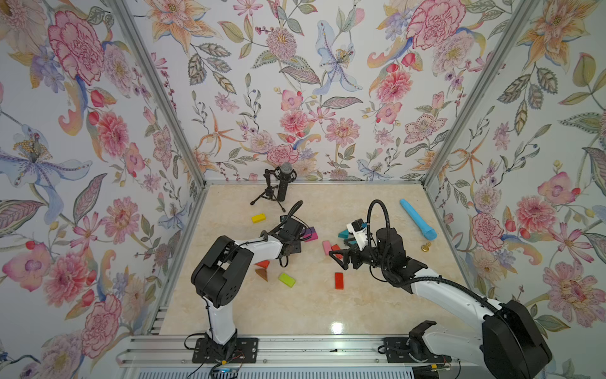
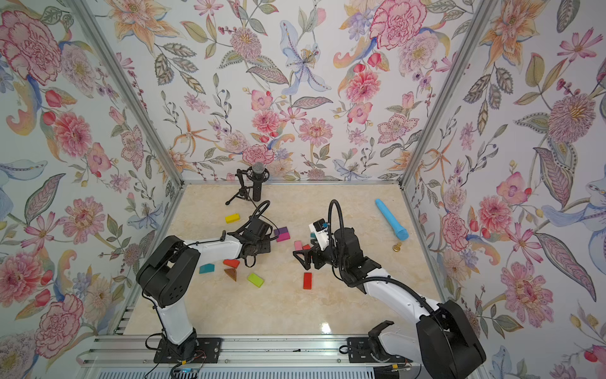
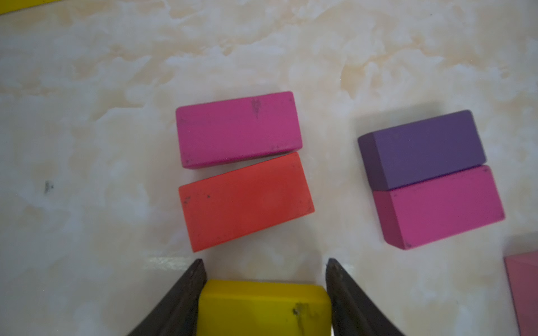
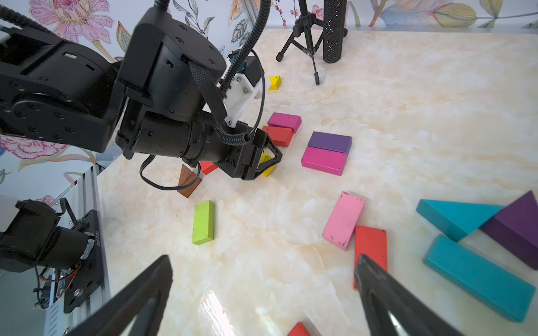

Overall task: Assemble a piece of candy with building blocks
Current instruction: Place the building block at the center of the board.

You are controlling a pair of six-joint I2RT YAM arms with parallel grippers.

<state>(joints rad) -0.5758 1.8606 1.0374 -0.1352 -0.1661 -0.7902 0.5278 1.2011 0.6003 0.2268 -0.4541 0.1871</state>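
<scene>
Yellow block (image 3: 263, 308), scuffed, sits in the left gripper (image 3: 265, 261): both fingers (image 3: 180, 305) opening at its flanks, letting go. Left arm (image 1: 259, 247): elbow folded, forearm level, wrist on the microphone's (image 1: 284, 183) near side. Right arm (image 1: 437, 290): stretched low, forearm turned toward the left one. Right gripper (image 4: 263, 259) is spread wide, empty, beside pink brick (image 4: 343, 219) and red brick (image 4: 370, 247), farther from the microphone. Toward the microphone from the scuffed block: magenta brick (image 3: 238, 129) against orange-red brick (image 3: 246, 200); alongside, purple brick (image 3: 422, 148) touching second magenta brick (image 3: 439, 206). Spare yellow brick (image 1: 258, 218) lies nearest the microphone. Both top views: left wrist hides the scuffed block. Pinkish piece (image 3: 522, 293) cut off by the frame. Print on left base plate (image 4: 97, 238) too small to read.
</scene>
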